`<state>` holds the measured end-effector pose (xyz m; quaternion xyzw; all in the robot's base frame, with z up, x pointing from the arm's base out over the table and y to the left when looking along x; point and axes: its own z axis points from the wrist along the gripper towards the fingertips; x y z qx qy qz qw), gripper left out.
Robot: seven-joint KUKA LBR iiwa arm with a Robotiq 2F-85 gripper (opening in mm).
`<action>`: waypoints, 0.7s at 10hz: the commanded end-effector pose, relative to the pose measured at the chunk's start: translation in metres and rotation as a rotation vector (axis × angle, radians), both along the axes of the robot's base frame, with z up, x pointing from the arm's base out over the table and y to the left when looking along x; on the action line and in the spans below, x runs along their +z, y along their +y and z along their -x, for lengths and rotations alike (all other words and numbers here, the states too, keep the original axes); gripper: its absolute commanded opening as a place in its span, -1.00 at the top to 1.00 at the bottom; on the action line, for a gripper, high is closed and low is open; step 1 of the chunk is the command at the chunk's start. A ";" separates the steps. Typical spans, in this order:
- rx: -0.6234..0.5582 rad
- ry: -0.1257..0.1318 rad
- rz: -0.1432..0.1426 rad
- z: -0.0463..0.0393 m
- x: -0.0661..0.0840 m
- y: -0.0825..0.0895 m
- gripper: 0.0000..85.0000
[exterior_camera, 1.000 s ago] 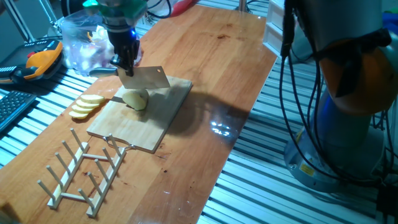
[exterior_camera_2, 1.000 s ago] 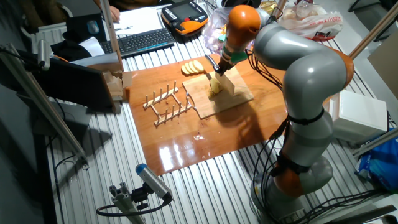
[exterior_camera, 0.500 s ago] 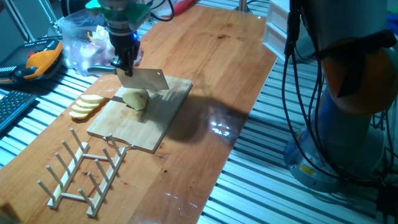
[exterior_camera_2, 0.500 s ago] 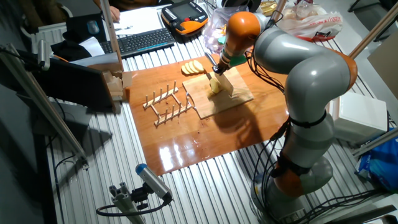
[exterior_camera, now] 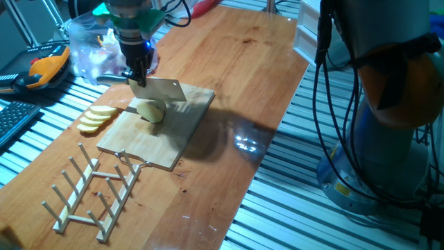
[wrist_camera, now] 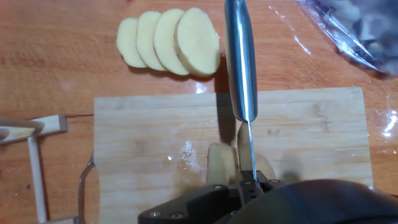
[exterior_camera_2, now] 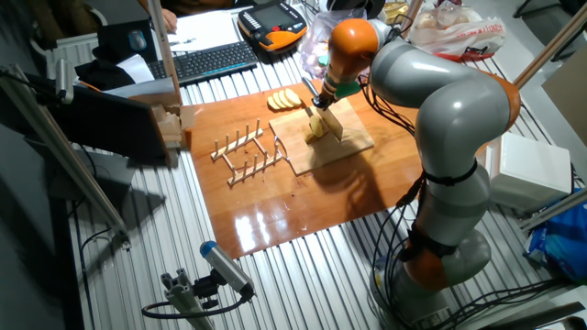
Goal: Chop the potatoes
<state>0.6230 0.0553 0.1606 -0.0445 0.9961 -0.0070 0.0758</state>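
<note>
A pale yellow peeled potato [exterior_camera: 151, 110] lies on the wooden cutting board [exterior_camera: 163, 139]. It also shows in the other fixed view [exterior_camera_2: 316, 126] and in the hand view [wrist_camera: 221, 163]. My gripper [exterior_camera: 139, 69] is shut on the top of a cleaver's blade, beside the handle. The blade stands edge-down over the middle of the potato, its lower edge at the potato's top. In the hand view the steel handle [wrist_camera: 240, 56] points away and the blade [wrist_camera: 247, 149] runs across the potato, with potato visible on both sides. Whether it is cut through is hidden.
A fanned row of thin potato slices [exterior_camera: 97, 117] lies on the table left of the board. A wooden dish rack [exterior_camera: 97, 191] stands in front of the board. A clear plastic bag [exterior_camera: 90, 48] sits behind my gripper. A keyboard [exterior_camera_2: 206, 60] and an orange pendant [exterior_camera: 45, 69] lie off the tabletop.
My gripper and the cleaver have barely moved. The potato and board have not moved.
</note>
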 end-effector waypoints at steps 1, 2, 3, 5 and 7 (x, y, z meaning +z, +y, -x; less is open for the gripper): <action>0.002 0.000 -0.003 -0.0014 -0.002 0.001 1.00; 0.002 -0.003 -0.006 -0.0019 -0.004 0.002 1.00; 0.002 -0.005 -0.006 -0.0017 -0.004 0.003 1.00; 0.007 -0.005 -0.008 -0.0016 -0.004 0.003 1.00; 0.010 -0.005 -0.011 -0.0016 -0.003 0.004 1.00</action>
